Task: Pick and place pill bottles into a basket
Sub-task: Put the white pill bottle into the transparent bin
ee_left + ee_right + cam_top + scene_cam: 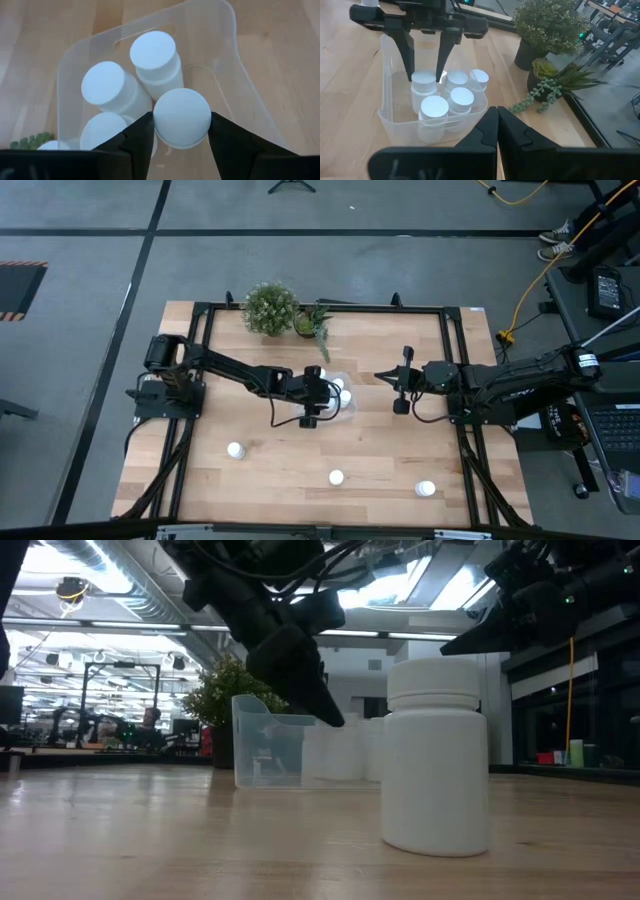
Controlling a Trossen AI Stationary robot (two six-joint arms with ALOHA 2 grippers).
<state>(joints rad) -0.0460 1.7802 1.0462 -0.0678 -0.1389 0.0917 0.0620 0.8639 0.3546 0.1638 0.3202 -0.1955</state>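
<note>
The basket (350,412) is a clear plastic tray at the table's middle, also in the left wrist view (230,30) and the right wrist view (395,115). Several white pill bottles (461,97) stand inside it. My left gripper (181,120) reaches into the tray from the left and is shut on one more bottle (424,85) there. Three bottles stand on the wood nearer the front edge (235,450), (336,477), (427,489). My right gripper (400,387) hangs shut just right of the tray, with nothing in it. My left gripper pinches the bottle's round white cap (181,102) between its two fingers (142,132), one on each side of the cap. The fingers slant down from the table's left. The bottle is held upright inside the tray, a little higher than its neighbours.
A bushy potted plant (270,308) and a smaller trailing one (315,325) stand at the far edge behind the tray. In the low view one loose bottle (437,755) looms close. A black frame rail (455,360) borders the table.
</note>
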